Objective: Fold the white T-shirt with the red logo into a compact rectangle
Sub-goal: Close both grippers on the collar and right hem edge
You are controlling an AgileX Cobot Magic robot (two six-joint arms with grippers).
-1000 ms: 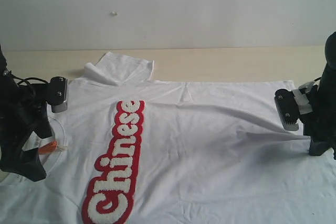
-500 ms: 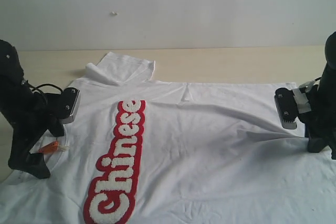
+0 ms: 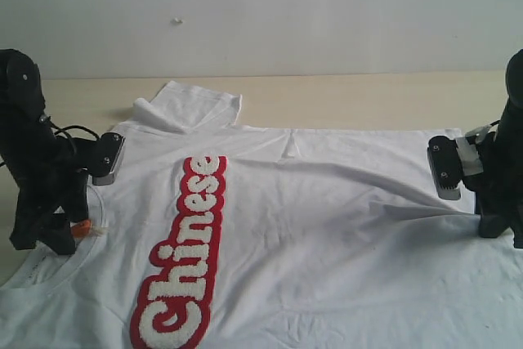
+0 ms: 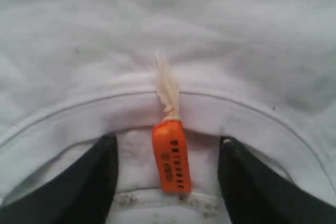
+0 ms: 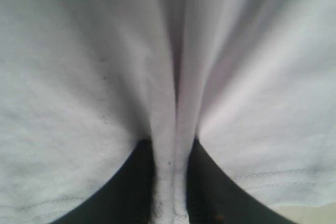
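Open strip of bare tabletop (image 3: 368, 96) behind the white T-shirt (image 3: 327, 218), passable. Wide free room above the cloth's middle and the red logo (image 3: 184, 259). Blocked at the collar side by the left gripper (image 3: 57, 234), at the opposite edge by the right gripper (image 3: 490, 222). Raised sleeve fold (image 3: 192, 108) at the back.
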